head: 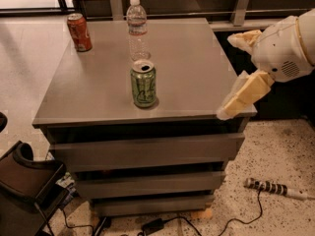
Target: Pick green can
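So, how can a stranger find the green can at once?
Look at the grey drawer cabinet, beside whose right edge the open end effector hovers. The green can stands near the front of its top, before the clear bottle. It alone is light green; the other can, back left, is red.

Table point(197, 73) carries green can point(143, 84), red can point(79, 32), bottle point(137, 28); gripper point(227, 76) at right edge
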Controlling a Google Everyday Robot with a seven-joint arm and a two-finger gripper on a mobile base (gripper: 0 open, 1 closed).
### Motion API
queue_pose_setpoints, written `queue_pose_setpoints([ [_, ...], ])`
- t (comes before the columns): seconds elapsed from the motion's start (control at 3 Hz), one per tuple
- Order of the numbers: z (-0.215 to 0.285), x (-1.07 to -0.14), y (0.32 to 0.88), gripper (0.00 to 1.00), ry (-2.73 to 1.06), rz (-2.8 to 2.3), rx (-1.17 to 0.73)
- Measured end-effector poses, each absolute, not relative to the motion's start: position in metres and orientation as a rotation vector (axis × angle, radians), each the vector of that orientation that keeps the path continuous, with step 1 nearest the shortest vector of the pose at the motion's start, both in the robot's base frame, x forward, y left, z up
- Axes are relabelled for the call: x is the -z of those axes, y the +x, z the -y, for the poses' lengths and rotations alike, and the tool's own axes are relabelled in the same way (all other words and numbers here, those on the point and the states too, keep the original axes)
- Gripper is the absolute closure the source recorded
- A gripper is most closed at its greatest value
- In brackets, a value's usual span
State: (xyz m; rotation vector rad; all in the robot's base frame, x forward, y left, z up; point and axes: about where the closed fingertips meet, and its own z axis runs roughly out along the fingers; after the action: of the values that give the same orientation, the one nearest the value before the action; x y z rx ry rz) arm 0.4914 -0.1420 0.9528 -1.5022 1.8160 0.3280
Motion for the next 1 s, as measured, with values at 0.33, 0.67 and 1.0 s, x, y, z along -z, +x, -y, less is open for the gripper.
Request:
queue_pose_setpoints([
  [0.33, 0.107, -0.951, 0.508, 0.0, -1.413, -1.708, -0.439],
  [0.67, 0.076, -0.945, 0.53, 0.0, -1.303, -1.641, -0.5],
  [1.0, 0.076, -0.945, 0.53, 0.0, -1.303, -1.641, -0.5],
])
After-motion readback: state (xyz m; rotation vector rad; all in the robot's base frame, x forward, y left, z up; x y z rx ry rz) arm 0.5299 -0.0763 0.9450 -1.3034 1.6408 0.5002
